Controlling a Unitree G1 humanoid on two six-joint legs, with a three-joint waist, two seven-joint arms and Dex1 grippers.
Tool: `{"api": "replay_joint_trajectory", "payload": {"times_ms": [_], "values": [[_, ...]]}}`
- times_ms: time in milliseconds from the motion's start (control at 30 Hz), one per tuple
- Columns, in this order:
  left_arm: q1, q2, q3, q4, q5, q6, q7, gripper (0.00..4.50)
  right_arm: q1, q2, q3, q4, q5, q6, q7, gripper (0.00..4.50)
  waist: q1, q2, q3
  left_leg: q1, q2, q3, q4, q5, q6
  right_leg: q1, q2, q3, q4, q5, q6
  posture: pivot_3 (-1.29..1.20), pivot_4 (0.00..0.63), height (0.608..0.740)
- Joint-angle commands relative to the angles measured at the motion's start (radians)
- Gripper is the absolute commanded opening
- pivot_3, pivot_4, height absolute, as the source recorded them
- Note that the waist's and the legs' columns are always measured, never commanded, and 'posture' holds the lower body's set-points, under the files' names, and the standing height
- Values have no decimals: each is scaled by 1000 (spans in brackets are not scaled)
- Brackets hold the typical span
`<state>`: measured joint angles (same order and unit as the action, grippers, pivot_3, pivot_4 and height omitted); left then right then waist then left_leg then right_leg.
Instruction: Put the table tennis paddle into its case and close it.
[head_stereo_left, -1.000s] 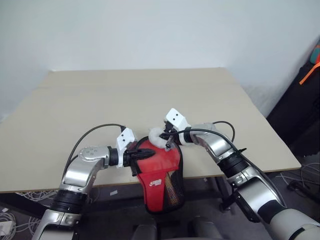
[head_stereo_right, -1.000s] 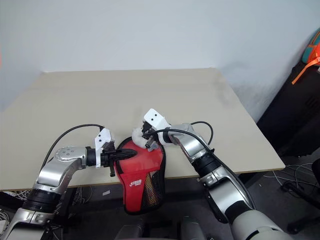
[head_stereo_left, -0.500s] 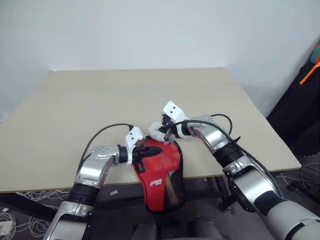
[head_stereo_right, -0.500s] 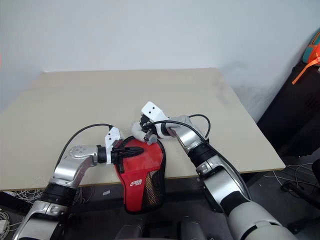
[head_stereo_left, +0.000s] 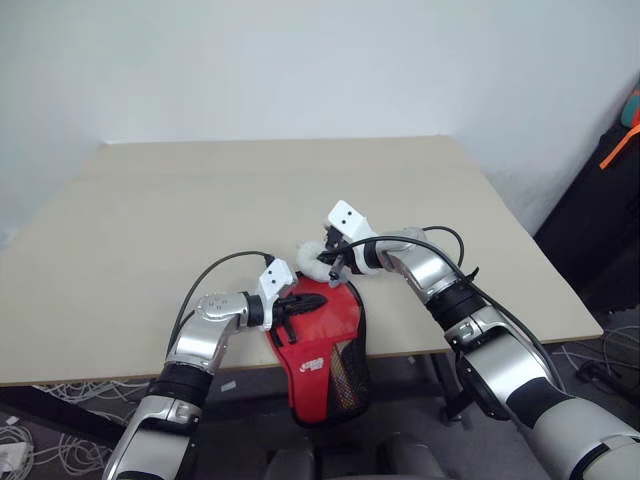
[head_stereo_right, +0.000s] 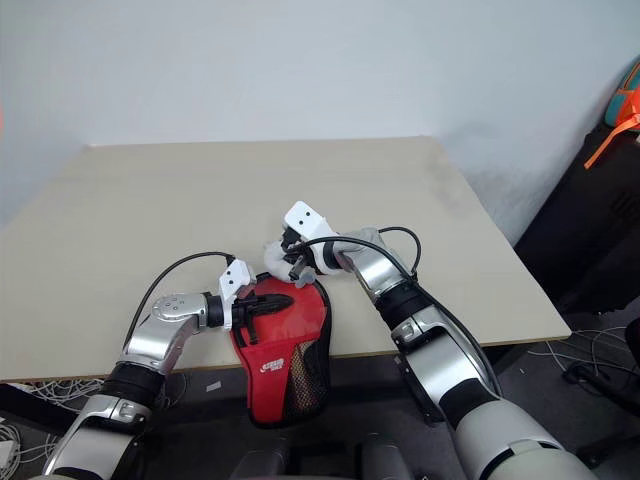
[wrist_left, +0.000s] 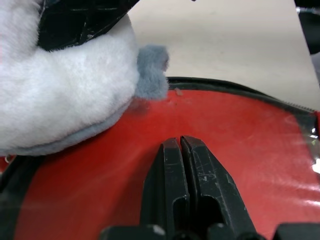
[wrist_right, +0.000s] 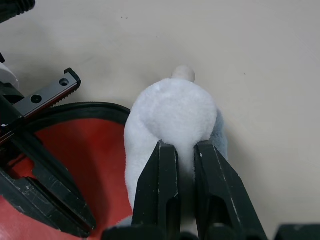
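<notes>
The case (head_stereo_left: 322, 345) lies red side up at the near edge of the worktop (head_stereo_left: 200, 210), its round end on the surface and its narrow end, with the mesh pocket and white label, hanging over the edge. The paddle itself cannot be made out as a separate thing; no handle sticks out and the case looks filled, so my reading is that it is already inside, though the pictures do not prove it.

The left gripper (wrist_left: 181, 145) has its jaws closed on nothing, their tips pressed flat on the red face of the case, seemingly to pin it down. The right gripper (wrist_right: 186, 150) has its jaws nearly closed, pinching a fluffy white plush toy (wrist_right: 172, 117) that sits at the round top edge of the case, touching the black trim. The toy is a separate thing, not attached to the case.

Whether the zip is closed is hard to tell. In the left wrist view the black edging (wrist_left: 235, 87) runs unbroken along the far rim, and no gap shows there; the stretch under the toy is covered by fluff.

Judged from this, the insertion step seems finished. What may be left is letting go of both toy and case, then closing the zip, if any seam remains open.
</notes>
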<state>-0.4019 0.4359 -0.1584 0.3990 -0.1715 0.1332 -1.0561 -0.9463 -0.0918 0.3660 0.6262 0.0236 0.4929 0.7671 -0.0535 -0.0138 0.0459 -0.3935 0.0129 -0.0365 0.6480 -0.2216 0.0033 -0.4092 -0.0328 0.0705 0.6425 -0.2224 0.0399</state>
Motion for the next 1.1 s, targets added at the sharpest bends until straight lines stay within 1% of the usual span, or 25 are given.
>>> {"api": "replay_joint_trajectory", "payload": {"times_ms": [33,200,367,600,867,1100], "values": [[10,2,-32,44,38,-7,-6,0,-58,1,-34,17,-6,-29,2,15,0,2,-1,0,0,0,0,0,0,0,0,0,0,0,0,0,0,739],[18,8,-52,54,50,-6,-16,0,-104,-1,-55,121,-18,-65,-16,15,0,7,-5,0,0,0,0,0,0,1,0,0,0,0,0,0,0,739],[21,14,-64,50,55,3,-28,0,-141,-19,-77,210,-33,-112,-14,15,0,7,-5,0,0,0,0,0,0,1,0,0,0,0,0,0,0,739],[22,17,-72,48,63,9,-39,0,-157,-72,-86,264,-51,-146,7,15,0,8,-5,0,-1,0,0,0,0,1,0,0,0,0,0,0,0,739],[20,18,-77,53,67,17,-47,0,-119,-151,-82,154,-53,-114,83,15,0,9,-6,0,-1,0,0,0,0,1,0,1,0,0,0,0,0,739],[9,13,-84,67,72,16,-54,0,18,-285,-75,-111,-52,-39,167,15,3,9,-6,0,-1,0,0,0,0,1,0,0,-1,0,0,0,0,739]]}}
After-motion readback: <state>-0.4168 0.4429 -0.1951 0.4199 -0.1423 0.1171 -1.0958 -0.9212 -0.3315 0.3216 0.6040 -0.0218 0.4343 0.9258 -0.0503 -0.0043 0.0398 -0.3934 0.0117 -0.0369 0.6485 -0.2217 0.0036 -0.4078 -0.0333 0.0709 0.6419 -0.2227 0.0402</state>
